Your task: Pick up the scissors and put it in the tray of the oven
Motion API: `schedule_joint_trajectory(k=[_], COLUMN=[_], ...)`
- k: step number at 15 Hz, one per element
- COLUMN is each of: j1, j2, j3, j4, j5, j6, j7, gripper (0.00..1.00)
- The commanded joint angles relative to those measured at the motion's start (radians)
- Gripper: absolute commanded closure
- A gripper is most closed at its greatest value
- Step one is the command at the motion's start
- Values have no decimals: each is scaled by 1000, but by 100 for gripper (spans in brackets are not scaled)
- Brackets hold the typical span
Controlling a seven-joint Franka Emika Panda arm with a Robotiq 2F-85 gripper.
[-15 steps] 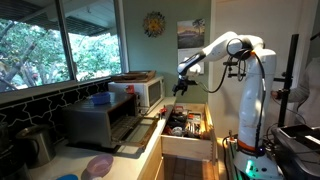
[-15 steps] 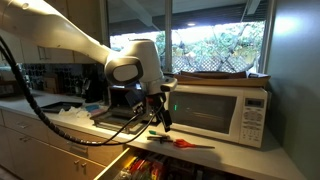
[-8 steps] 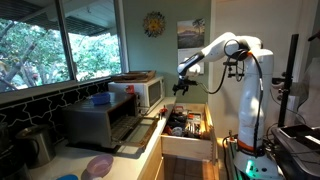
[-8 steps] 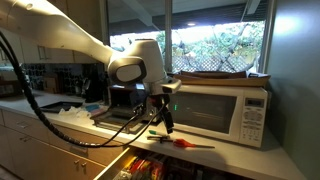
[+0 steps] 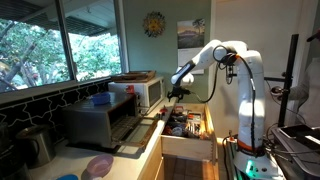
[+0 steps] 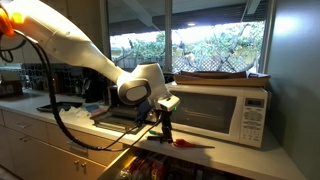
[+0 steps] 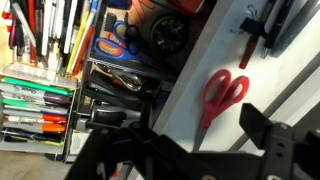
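Note:
The red-handled scissors [image 7: 221,94] lie flat on the white countertop [image 7: 185,55], blades pointing toward my gripper; they also show in an exterior view [image 6: 186,143], in front of the white microwave [image 6: 225,110]. My gripper [image 7: 185,128] is open and empty, just above the scissors, with the blade tips between its dark fingers [image 7: 263,128]. In both exterior views it [image 5: 177,93] [image 6: 165,130] hangs close over the counter edge. The dark grey toaster oven [image 5: 100,122] stands further along the counter with its door dropped open. I cannot make out its tray inside the cavity.
An open drawer [image 5: 187,125] full of pens, tools and blue-handled scissors [image 7: 122,30] sits right beside the counter edge. The microwave [image 5: 142,90] stands behind the scissors, beside the oven. A metal pot [image 5: 35,145] and a pink bowl [image 5: 98,165] lie past the oven.
The arm has bent and lowered; the gripper has come down closer to the counter and the scissors. The scissors have not moved.

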Motion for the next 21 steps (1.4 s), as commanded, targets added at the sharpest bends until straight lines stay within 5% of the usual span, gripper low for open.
schedule_joint_trajectory(k=[1, 3, 15, 21], j1=[14, 29, 78, 89], j2=[97, 134, 289, 339], j3=[2, -2, -30, -33], j4=[35, 44, 133, 180], j5=[-12, -15, -1, -5], j6=[123, 185, 234, 213], j7=[93, 120, 181, 180], gripper=[44, 54, 57, 80])
